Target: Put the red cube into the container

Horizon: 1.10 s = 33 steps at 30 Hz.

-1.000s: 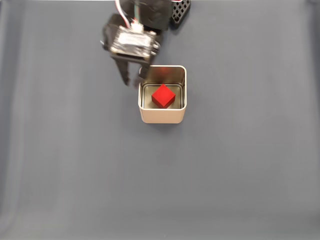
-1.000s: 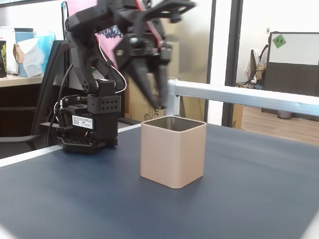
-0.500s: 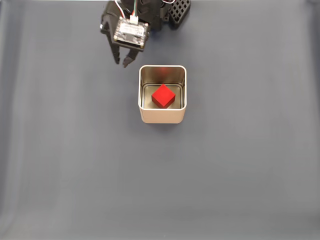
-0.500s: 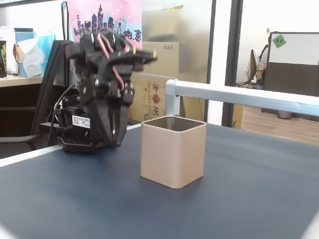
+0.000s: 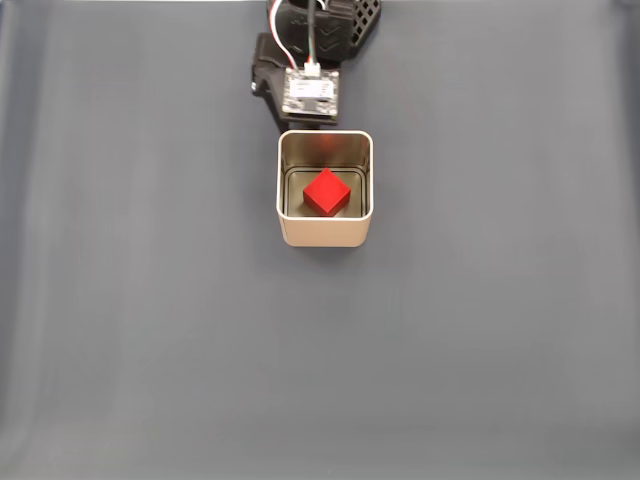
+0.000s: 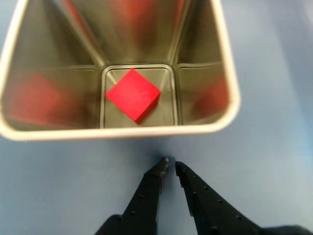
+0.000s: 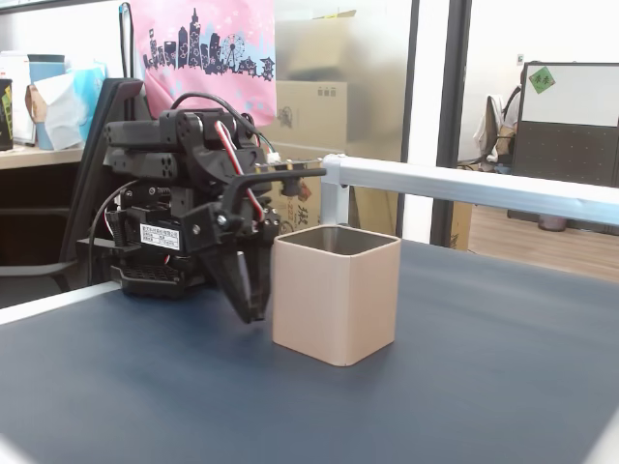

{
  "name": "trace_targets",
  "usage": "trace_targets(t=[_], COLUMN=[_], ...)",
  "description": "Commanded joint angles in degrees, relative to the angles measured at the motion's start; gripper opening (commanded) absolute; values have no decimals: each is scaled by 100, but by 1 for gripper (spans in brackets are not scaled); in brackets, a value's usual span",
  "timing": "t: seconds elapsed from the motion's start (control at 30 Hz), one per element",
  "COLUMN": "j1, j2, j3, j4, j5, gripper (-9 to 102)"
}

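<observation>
**Cube in the tin, gripper just outside**

The cube [image 5: 326,191] lies on the floor of the tin [image 5: 324,232], near the middle, turned so its corners point at 12, 3, 6 and 9 o'clock in the top-down fixed view. In the wrist view the cube [image 6: 133,94] sits the same way, a corner toward the camera, with red reflections on the shiny inner walls around it. It touches none of the walls.

The tin [image 7: 336,307] stands upright on the dark blue counter [image 5: 500,330], open side up, beige outside with a pale rim [image 6: 122,132].

The gripper [image 6: 170,164] is at 6 o'clock of the tin in the wrist view, just outside the near wall, its two black fingers nearly together with only a narrow slit between the tips; it holds nothing. In the top-down view the arm [image 5: 311,92] is at 12 o'clock of the tin, close to its rim. In the side fixed view the gripper [image 7: 253,311] points down toward the counter at 9 o'clock of the tin, just beside its wall; whether it touches the wall cannot be told.
</observation>
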Motion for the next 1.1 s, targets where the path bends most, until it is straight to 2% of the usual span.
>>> trace_targets(t=[0.0, 0.13, 0.37, 0.7, 1.07], j1=[-448, -879, -993, -993, -229], j2=[264, 448, 756, 756, 765], j3=[79, 246, 308, 308, 308], j4=[70, 105, 659, 844, 905], j5=[563, 1063, 1099, 1151, 729], gripper=[0, 0, 0, 0, 0])
